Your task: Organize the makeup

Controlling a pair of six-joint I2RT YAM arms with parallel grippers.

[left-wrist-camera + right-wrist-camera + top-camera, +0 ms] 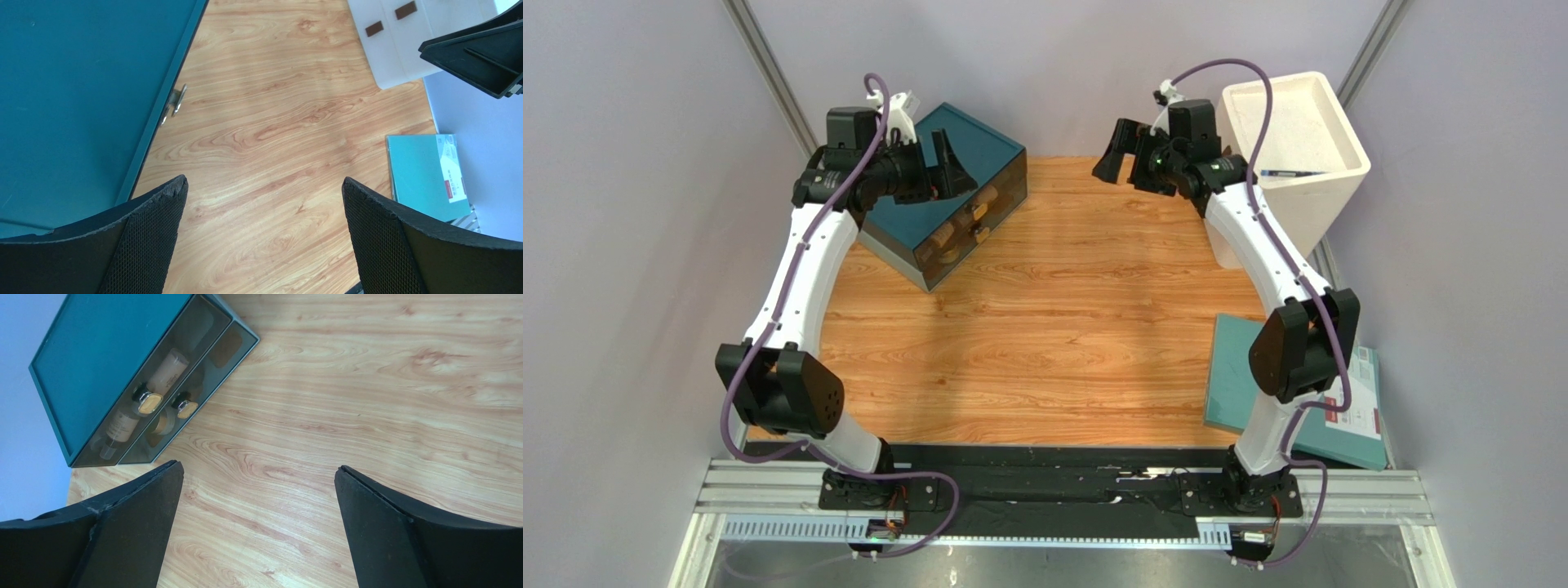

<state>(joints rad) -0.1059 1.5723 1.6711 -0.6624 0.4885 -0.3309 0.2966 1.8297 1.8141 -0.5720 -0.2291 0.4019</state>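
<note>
L claw [263, 184]: fingers wide apart, nothing btwn them. It hangs at the back-left, over the top of the teal drawer box [946, 196], tips near its smoked front.
Teal drawer box: back-left of the table [1063, 319], set at an angle, w/ its smoked front facing the middle of the wood. Two drawers, one above the other, each w/ a gold knob [149, 403].
Makeup [952, 233]: what I can see of it is inside that box, behind the tinted fronts.
Beige tube [167, 369]: upper drawer, lying down, long axis running along the drawer front. Can't tell which end is the cap.
Clear bottle [120, 430]: same drawer, also lying down, in line w/ the tube and nearer the box's end. Its narrow end points away from the tube, toward the box corner.
Gold compact [161, 424]: lower drawer, lying flat, just beside that drawer's knob.
Dark round jar [226, 352]: lower drawer, toward the other end. Dim thru the tint, so can't say which way it sits.
Other pieces: can't make them out.
R claw [259, 467]: fingers wide apart, empty. It's up over the back of the table, right of centre, tips turned toward the teal box and well apart from it.
White drawer cabinet [1296, 141]: back-right corner, just behind the R arm. Brown handles show on its front.
Flat teal pack [1247, 380]: near-right edge of the table, lying flat w/ a white label, partly hidden by the R arm's elbow.
</note>
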